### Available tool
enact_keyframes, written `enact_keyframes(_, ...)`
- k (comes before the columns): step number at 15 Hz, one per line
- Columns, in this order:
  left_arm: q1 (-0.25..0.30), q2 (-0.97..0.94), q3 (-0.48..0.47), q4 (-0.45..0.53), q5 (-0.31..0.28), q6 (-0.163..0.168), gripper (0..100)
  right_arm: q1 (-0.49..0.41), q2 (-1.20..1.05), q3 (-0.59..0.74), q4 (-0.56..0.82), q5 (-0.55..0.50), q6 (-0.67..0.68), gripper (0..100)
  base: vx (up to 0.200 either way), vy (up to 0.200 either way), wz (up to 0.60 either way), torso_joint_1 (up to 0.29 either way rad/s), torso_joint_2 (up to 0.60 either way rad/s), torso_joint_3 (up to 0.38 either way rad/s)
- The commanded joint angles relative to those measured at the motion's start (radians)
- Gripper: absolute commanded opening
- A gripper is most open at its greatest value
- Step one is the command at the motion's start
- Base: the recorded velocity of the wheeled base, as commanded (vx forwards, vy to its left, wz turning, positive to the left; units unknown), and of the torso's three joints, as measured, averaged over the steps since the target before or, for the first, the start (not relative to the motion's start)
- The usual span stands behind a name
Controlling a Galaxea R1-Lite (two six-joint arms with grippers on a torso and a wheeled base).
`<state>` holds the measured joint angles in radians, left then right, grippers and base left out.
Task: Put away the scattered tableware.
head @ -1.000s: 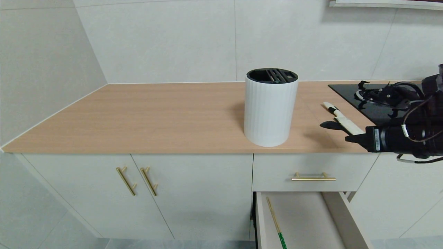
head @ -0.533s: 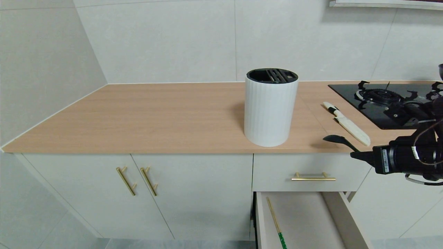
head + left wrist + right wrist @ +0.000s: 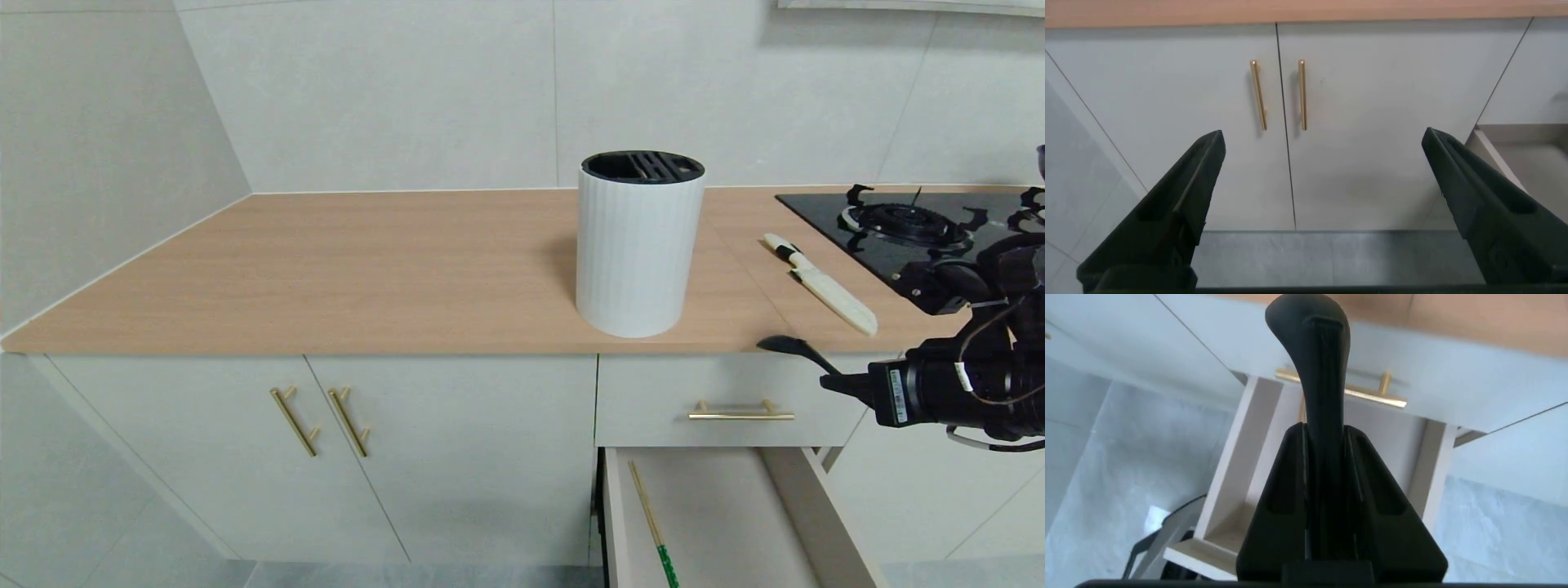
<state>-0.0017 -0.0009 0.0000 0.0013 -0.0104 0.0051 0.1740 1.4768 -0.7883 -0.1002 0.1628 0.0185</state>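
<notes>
My right gripper [image 3: 849,382] is shut on a black spoon [image 3: 788,347], held in front of the counter's edge, above the open drawer [image 3: 788,498]. In the right wrist view the black spoon [image 3: 1310,343] sticks out from between the fingers of that gripper [image 3: 1323,449], with the drawer [image 3: 1229,514] below. A pair of chopsticks [image 3: 651,514] lies in the drawer. A white-handled knife [image 3: 820,282] lies on the counter, to the right of the white utensil holder [image 3: 639,245]. My left gripper [image 3: 1323,151] stands open and empty, facing the cabinet doors [image 3: 1282,122].
A black gas hob [image 3: 906,224] sits on the wooden counter [image 3: 367,269] at the far right. A shut drawer with a gold handle [image 3: 741,414] lies just above the open one. Tiled walls bound the counter at the back and left.
My right gripper has drawn back from over the counter beside the knife and dropped below the counter's edge, carrying the black spoon. The head view has shifted slightly.
</notes>
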Motion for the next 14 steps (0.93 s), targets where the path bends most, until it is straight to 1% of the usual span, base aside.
enact_keyframes(1,0.0,0.001,0.0,0.0,0.0,-0.001,100,0.001,0.013,0.001,0.001,0.001,0.0,0,0.0,0.0,0.0,-0.178,0.43,0.246)
enact_keyframes(5,0.0,0.001,0.0,0.0,0.0,-0.001,100,0.002,0.017,0.009,0.001,0.001,-0.022,0,0.0,0.0,0.0,-0.189,0.47,0.268)
enact_keyframes(8,0.0,0.001,0.0,0.0,0.0,0.001,100,0.019,0.031,0.015,-0.001,0.001,-0.028,0,0.0,0.0,0.0,-0.18,0.47,0.287)
enact_keyframes(14,0.0,0.001,0.0,0.0,0.0,0.001,100,0.019,0.06,0.017,-0.001,0.0,-0.028,0,0.0,0.0,0.0,-0.149,0.46,0.303)
